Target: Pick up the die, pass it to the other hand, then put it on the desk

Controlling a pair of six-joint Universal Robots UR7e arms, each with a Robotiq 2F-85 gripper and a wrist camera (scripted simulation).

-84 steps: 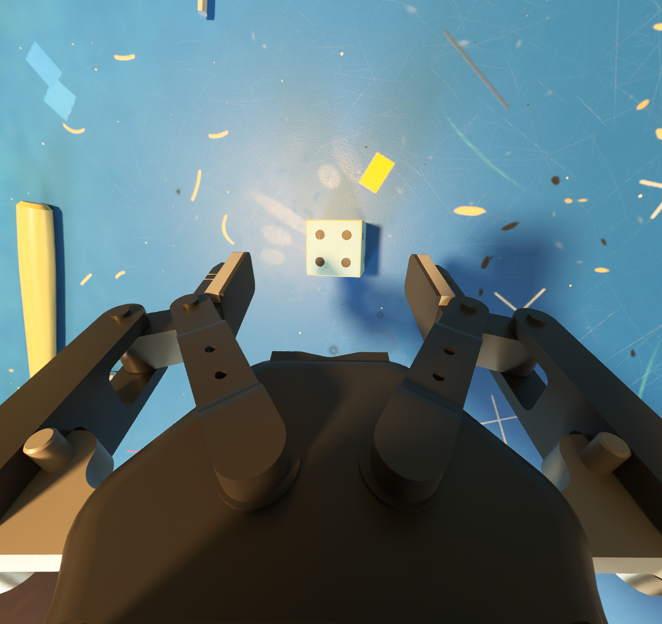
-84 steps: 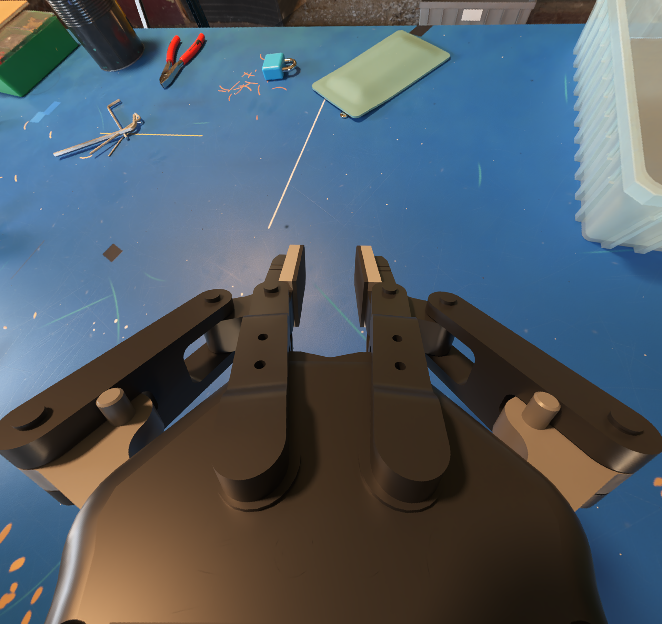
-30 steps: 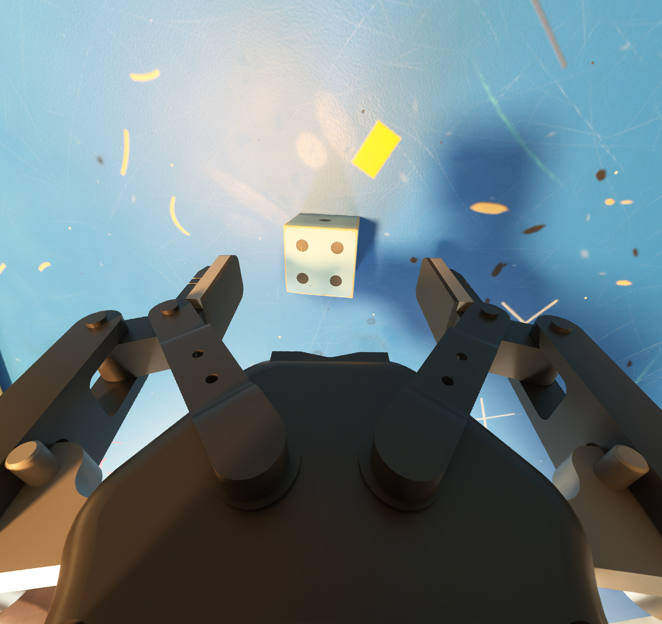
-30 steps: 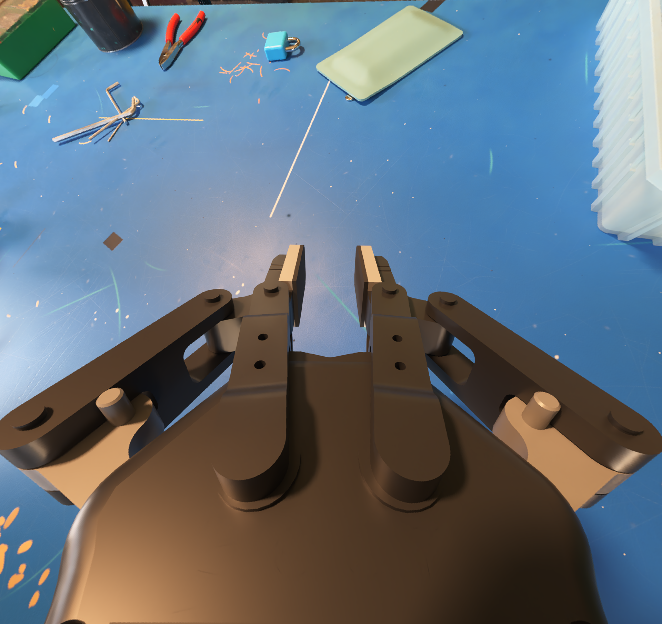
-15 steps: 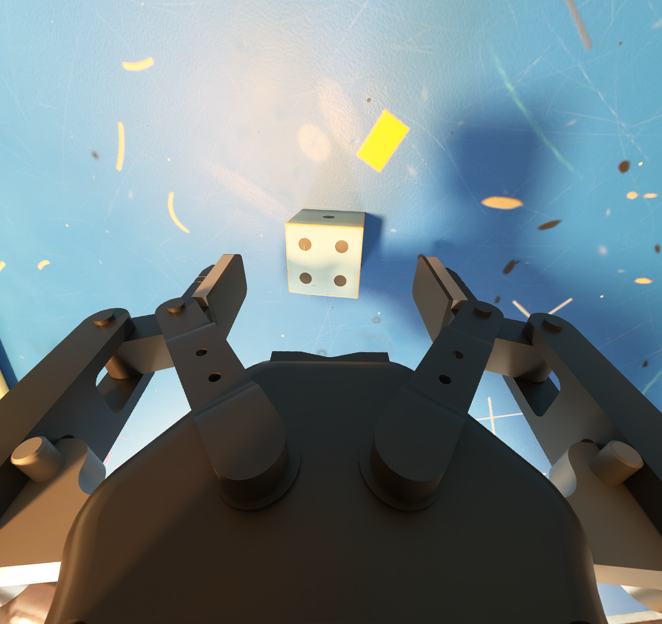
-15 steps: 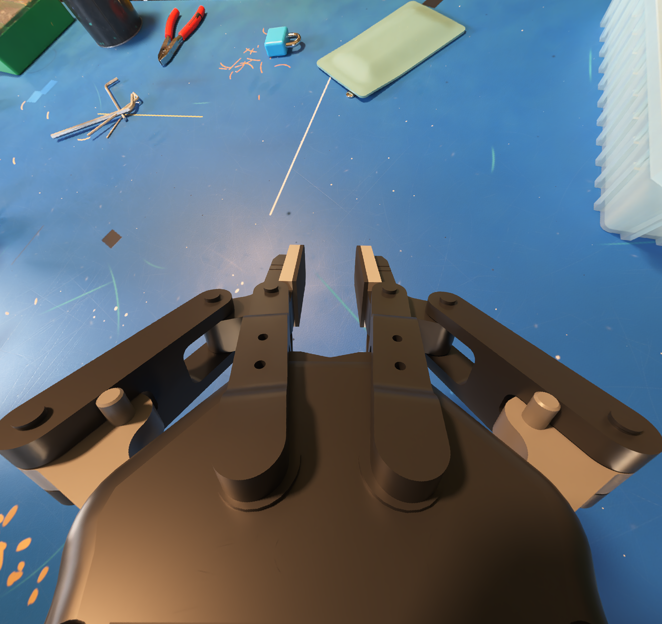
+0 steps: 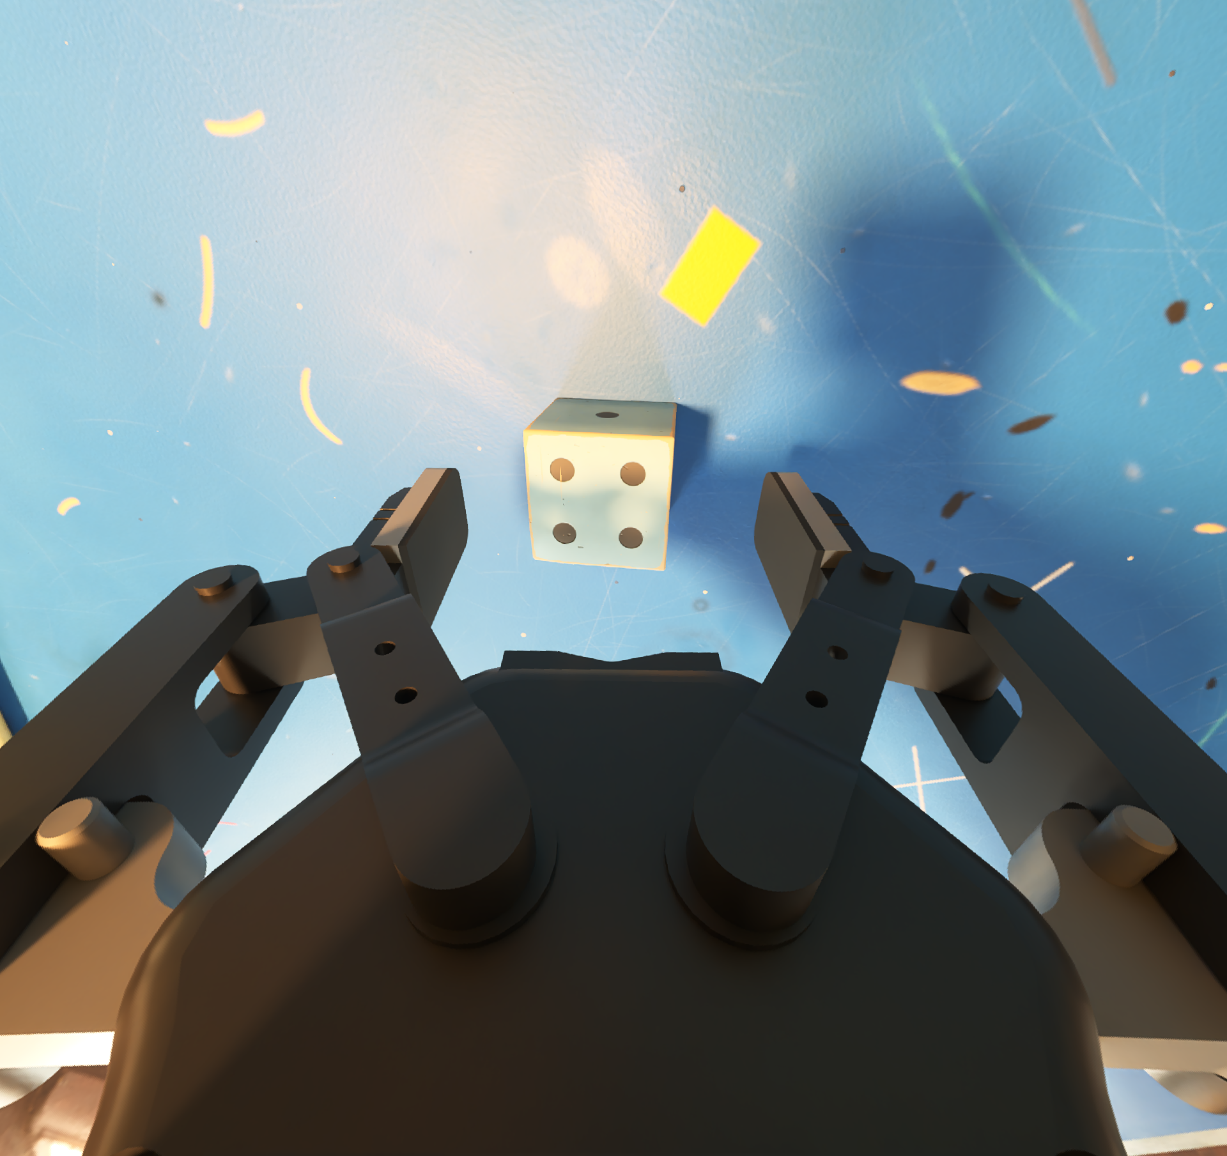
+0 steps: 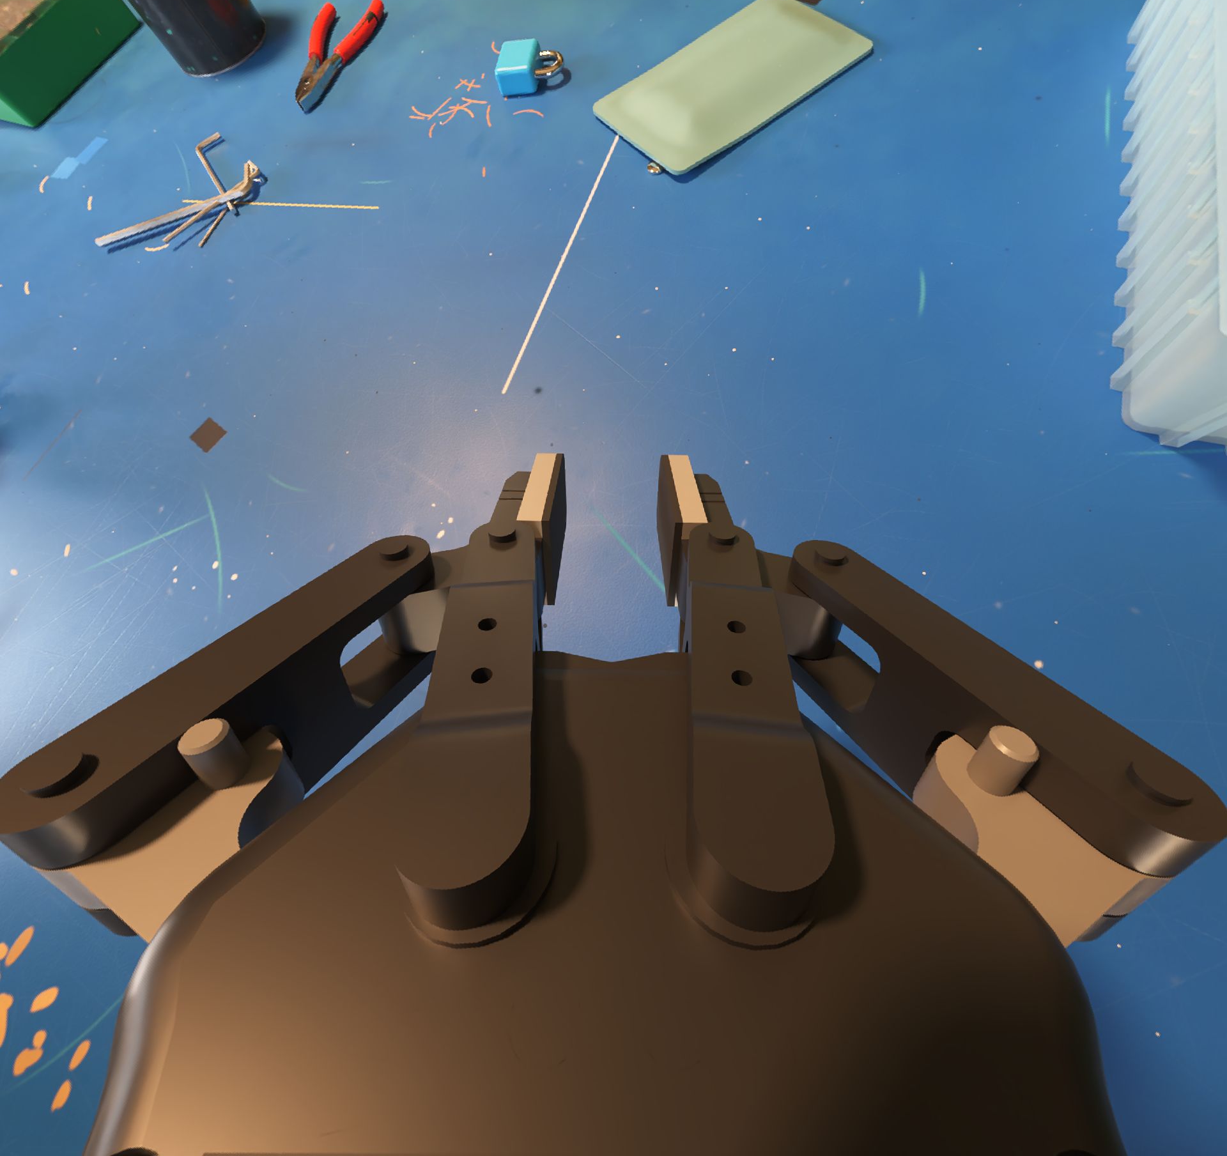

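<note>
A cream die point(image 7: 597, 487) lies on the blue desk point(image 7: 398, 194), its four-pip face towards the left wrist camera. My left gripper point(image 7: 611, 513) is open wide and hangs just above the die, with one finger on each side and clear gaps to both. My right gripper point(image 8: 611, 500) hovers over a bare part of the desk point(image 8: 863, 394), its fingers parted by a narrow gap with nothing between them. The die does not show in the right wrist view.
A yellow tape patch point(image 7: 709, 266) lies just beyond the die. The right wrist view shows a pale green pad point(image 8: 730, 82), blue padlock point(image 8: 524, 65), red pliers point(image 8: 335, 52), hex keys point(image 8: 192, 208), dark can point(image 8: 179, 2), green box point(image 8: 53, 35) and translucent bin point(image 8: 1175, 208) at right.
My left gripper has come down closer over the die, which looks larger and now sits between the fingertips. My right gripper has drifted slightly; its fingers have not moved.
</note>
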